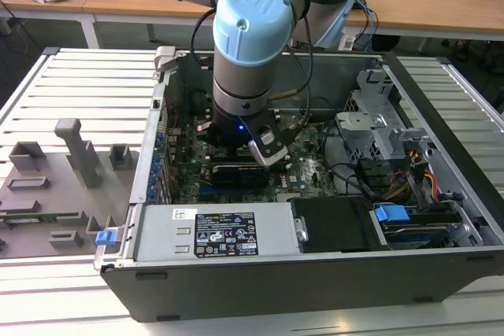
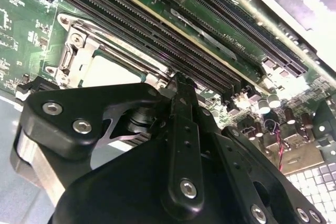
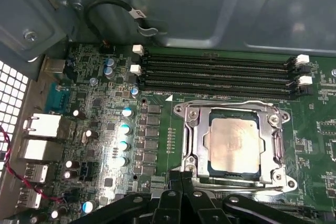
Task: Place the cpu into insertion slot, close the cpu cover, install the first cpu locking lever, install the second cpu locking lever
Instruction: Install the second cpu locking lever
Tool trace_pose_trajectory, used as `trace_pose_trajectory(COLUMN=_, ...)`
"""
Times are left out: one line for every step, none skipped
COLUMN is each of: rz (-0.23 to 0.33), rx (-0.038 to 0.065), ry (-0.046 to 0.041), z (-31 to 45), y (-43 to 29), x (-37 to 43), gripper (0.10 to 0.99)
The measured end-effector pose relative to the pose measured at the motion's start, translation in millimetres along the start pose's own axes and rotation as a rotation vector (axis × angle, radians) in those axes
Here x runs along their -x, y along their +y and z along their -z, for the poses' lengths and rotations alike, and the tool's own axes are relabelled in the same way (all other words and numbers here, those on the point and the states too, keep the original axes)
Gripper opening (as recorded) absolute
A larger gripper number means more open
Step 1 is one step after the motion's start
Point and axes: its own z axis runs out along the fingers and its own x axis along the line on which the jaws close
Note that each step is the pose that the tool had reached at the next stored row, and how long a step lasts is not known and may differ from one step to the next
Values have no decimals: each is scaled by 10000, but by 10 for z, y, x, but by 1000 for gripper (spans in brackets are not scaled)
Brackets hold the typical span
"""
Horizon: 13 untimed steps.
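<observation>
Cpu (image 3: pixel 234 144) lies flat, face up, in the insertion slot (image 3: pixel 191 145), cover (image 3: pixel 234 109) apparently closed around it, just beyond the end effector (image 3: pixel 181 195) tips. End effector fingers (image 2: pixel 181 129) look pressed together, gripping nothing. Cpu square, no long axis.

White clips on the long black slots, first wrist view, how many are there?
4 white clips: two at the long black slots' end nearer the silver ports, two at the opposite end. Others may be hidden.

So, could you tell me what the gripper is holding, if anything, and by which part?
Nothing; the gripper is at the cpu cover's edge, and the cpu lies seated, unheld.
</observation>
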Motion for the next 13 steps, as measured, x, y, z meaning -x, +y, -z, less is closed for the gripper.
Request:
trace_pose_trajectory(rz=1, rx=53, ry=-3, z=-4, y=-1, x=-3, gripper=102)
trace_pose_trajectory(rz=3, rx=98, ry=-5, z=-8, y=-2, x=-5, gripper=102)
trace_pose_trajectory(rz=4, rx=172, ry=-11, z=-16, y=-4, x=-12, gripper=102)
trace_pose_trajectory(rz=6, rx=212, ry=-14, z=-24, y=-6, x=-18, gripper=102)
trace_pose_trajectory(rz=9, rx=241, ry=-15, z=-32, y=-8, x=-21, gripper=102)
trace_pose_trajectory(rz=12, rx=278, ry=-17, z=-41, y=-11, x=-24, gripper=102)
trace_pose_trajectory(rz=12, rx=312, ry=-19, z=-51, y=-14, x=-27, gripper=102)
trace_pose_trajectory(rz=12, rx=335, ry=-21, z=-57, y=-15, x=-30, gripper=102)
trace_pose_trajectory(rz=12, rx=336, ry=-21, z=-57, y=-15, x=-31, gripper=102)
trace_pose_trajectory(rz=11, rx=335, ry=-22, z=-54, y=-14, x=-34, gripper=102)
trace_pose_trajectory(rz=11, rx=331, ry=-20, z=-50, y=-13, x=-34, gripper=102)
trace_pose_trajectory(rz=12, rx=325, ry=-20, z=-47, y=-11, x=-34, gripper=102)
trace_pose_trajectory(rz=13, rx=314, ry=-22, z=-45, y=-10, x=-34, gripper=102)
